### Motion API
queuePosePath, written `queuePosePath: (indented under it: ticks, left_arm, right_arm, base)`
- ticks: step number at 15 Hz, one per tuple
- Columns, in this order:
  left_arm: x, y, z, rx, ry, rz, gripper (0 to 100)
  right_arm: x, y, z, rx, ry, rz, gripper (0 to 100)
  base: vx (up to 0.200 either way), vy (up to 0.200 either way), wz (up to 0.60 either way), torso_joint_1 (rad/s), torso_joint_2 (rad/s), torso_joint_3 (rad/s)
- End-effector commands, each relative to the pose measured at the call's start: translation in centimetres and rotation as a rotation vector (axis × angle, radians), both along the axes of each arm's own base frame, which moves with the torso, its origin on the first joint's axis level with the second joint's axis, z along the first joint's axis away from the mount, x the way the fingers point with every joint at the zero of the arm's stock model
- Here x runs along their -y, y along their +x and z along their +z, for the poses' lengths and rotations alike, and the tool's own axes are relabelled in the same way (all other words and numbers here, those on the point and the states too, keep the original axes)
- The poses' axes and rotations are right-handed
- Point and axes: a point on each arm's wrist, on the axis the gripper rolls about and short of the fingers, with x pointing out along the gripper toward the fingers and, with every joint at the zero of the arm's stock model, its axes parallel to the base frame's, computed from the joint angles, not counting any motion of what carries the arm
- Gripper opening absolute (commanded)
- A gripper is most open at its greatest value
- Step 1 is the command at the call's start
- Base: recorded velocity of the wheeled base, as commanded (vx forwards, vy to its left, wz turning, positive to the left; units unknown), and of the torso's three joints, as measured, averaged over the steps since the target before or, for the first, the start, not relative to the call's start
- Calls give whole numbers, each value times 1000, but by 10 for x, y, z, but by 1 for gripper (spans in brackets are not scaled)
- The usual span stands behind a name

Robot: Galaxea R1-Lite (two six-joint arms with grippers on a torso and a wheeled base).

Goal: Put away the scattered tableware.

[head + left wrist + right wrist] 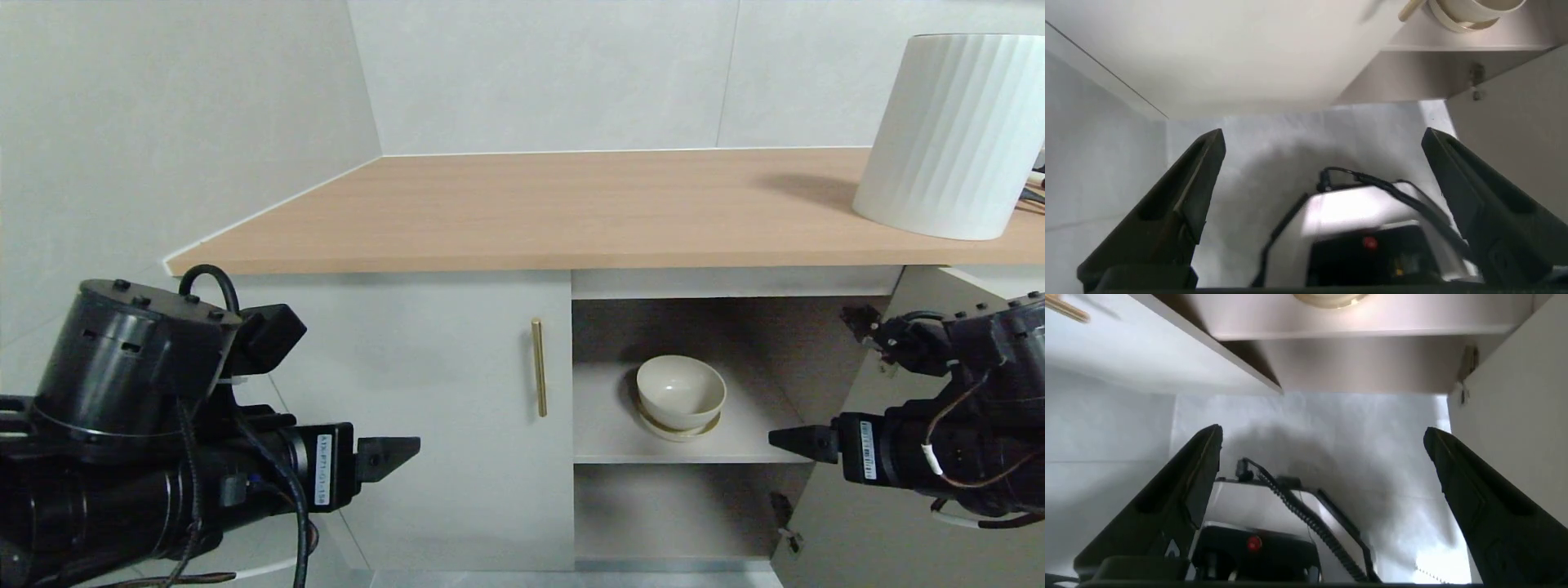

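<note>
A cream bowl (681,390) sits on a gold-rimmed saucer (679,429) on the middle shelf (604,425) of the open cabinet compartment. My left gripper (398,452) hangs low in front of the shut left cabinet door, left of the bowl; its fingers stand wide apart with nothing between them (1323,143). My right gripper (788,441) is to the right of the bowl, at the shelf's front edge, open and holding nothing (1323,437). The bowl (1470,10) shows at the edge of the left wrist view, and the saucer (1327,300) at the edge of the right wrist view.
The left cabinet door has a brass handle (539,367). The right door (849,523) is swung open beside my right arm. A lower shelf (678,506) lies under the bowl. On the wooden countertop (571,212) stands a white ribbed cylinder (947,135) at the far right.
</note>
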Motion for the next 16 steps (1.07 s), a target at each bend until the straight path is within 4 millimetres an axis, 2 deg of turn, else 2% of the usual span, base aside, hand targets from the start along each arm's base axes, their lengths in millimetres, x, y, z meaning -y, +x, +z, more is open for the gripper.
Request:
queuePosePath:
  ticks: [1, 5, 8, 16]
  left_arm:
    - [0, 0, 0, 0, -1, 0, 100]
    - [3, 3, -10, -38, 25, -4, 100]
    - [3, 3, -9, -35, 23, -4, 100]
    - [3, 3, -10, -37, 27, -1, 100]
  right_arm:
    - [4, -8, 11, 47, 20, 0, 100]
    - [0, -12, 12, 50, 21, 20, 100]
    - [1, -14, 11, 40, 7, 26, 100]
    - [-1, -16, 9, 22, -11, 48, 100]
  base:
    - [0, 0, 0, 0, 0, 0]
    - [0, 0, 0, 0, 0, 0]
    - [0, 0, 0, 0, 0, 0]
    - [-200, 0, 0, 4, 0, 4]
